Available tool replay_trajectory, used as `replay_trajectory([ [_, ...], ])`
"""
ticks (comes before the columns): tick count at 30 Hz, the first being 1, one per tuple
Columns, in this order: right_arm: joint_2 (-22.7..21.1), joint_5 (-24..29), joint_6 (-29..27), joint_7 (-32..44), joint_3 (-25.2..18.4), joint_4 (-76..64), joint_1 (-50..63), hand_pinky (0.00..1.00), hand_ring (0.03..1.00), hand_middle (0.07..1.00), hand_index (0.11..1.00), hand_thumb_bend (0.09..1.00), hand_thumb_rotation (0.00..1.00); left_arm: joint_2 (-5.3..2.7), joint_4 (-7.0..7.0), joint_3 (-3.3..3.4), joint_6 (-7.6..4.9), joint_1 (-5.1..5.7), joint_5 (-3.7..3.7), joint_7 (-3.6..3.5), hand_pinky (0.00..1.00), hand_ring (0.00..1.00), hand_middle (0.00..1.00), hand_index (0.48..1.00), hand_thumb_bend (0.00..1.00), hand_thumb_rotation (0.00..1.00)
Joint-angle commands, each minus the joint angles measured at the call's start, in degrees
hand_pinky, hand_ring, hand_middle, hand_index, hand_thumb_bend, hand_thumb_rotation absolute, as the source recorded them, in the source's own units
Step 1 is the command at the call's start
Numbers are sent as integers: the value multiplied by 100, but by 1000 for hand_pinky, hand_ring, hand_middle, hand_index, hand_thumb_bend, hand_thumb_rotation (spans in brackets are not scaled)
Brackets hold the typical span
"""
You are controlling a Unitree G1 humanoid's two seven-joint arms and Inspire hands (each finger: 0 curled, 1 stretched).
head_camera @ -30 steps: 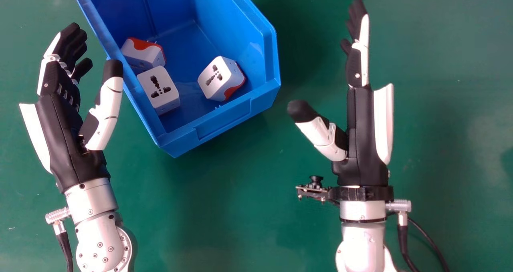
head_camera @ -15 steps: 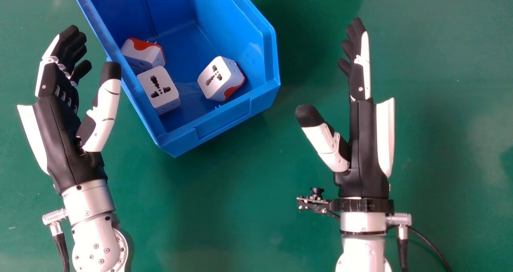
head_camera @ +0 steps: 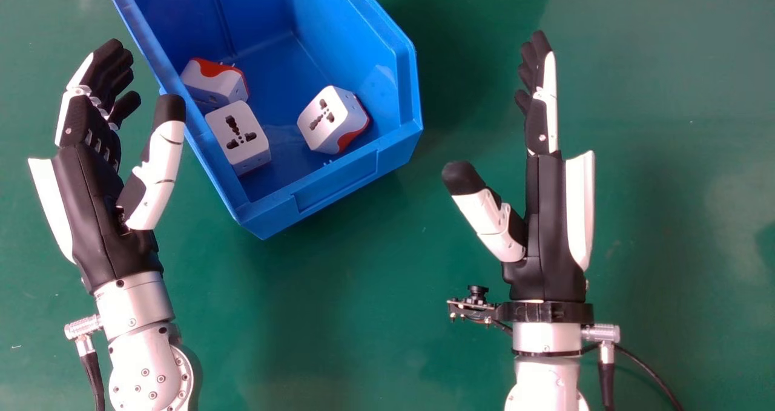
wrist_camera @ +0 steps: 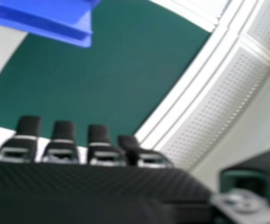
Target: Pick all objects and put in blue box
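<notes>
Blue box (head_camera: 263,220), one: placed at the upper left of the head view on a green table (head_camera: 375,308), its far end cut off by the frame's top edge. Universal plug adapters, three, white and red, all contained in the box: one (head_camera: 239,135), sockets upward, by the left wall; one (head_camera: 215,84) just beyond it, tilted, pins partly seen; one (head_camera: 330,120) apart, toward the right wall. Left hand (head_camera: 91,211): its fingers are relaxed and apart from the thumb, the thumb tip overlapping the box's rim in the head view; contact cannot be told. Right hand (head_camera: 545,229): its fingers are extended, the thumb spread away; partly overlapped by one another. Wrist camera (head_camera: 477,302): mounted beside the right wrist. Perforated panel (wrist_camera: 223,93): blurred, at the right hand view's right.
</notes>
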Motion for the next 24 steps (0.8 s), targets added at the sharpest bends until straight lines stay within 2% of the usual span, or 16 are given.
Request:
replay_trajectory([
  [1, 43, -102, 1, -53, -33, -186, -30, 911, 948, 954, 969, 662, 1000, 36, -98, 12, -99, -19, 16, 1, 799, 827, 815, 782, 687, 474],
  [7, 67, -66, -30, -36, -64, -167, -52, 916, 950, 950, 965, 664, 1000, 16, -141, 3, -76, -50, -10, -24, 796, 827, 817, 782, 693, 479],
  [11, 48, -96, 20, -7, -71, -189, -54, 920, 952, 951, 965, 668, 1000, 26, -158, 2, -63, -62, 42, -15, 799, 831, 822, 786, 684, 475],
  [15, 58, -77, -31, -23, -86, -165, -88, 923, 953, 951, 966, 664, 1000, 22, -176, 4, -54, -70, 23, -30, 800, 834, 825, 789, 678, 474],
  [18, 55, -88, -53, -35, -93, -155, -99, 923, 953, 951, 966, 664, 1000, 30, -173, 10, -46, -75, 53, -11, 800, 834, 826, 789, 677, 473],
  [22, 55, -83, -45, -26, -99, -159, -103, 919, 950, 949, 963, 661, 1000, 23, -150, 4, -71, -92, 19, -37, 801, 836, 827, 791, 667, 468],
  [24, 48, -85, -53, -31, -107, -155, -115, 916, 948, 948, 961, 662, 1000, 24, -144, 7, -69, -102, 50, -13, 801, 836, 828, 792, 663, 466],
])
